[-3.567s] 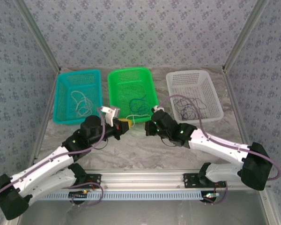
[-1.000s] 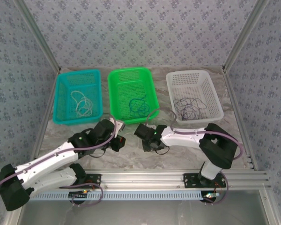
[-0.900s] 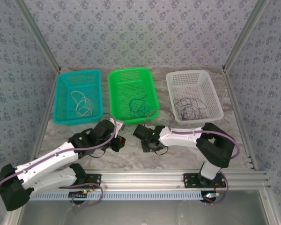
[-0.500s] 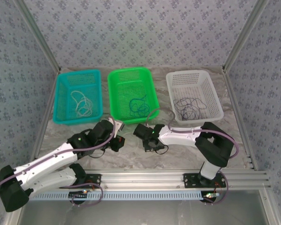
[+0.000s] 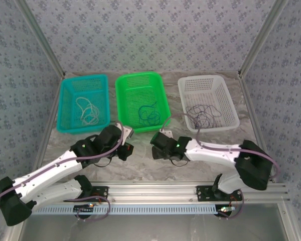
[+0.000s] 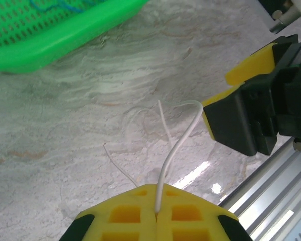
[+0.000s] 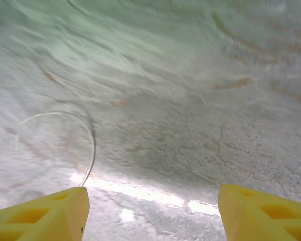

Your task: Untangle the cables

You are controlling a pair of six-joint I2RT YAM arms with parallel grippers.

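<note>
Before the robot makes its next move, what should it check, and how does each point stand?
1. Left jaws shut on the thin white wire: ok.
2. Right jaws open, ready to grasp: ok.
3. Right jaws holding that wire: not ok; it only curves near one fingertip.
4. Blue cable inside the green plastic basket, dark cable inside the white plastic basket: ok.
5. White wire free of knots: cannot tell.

Separate looped cables (image 5: 149,116): white, blue, dark
</note>
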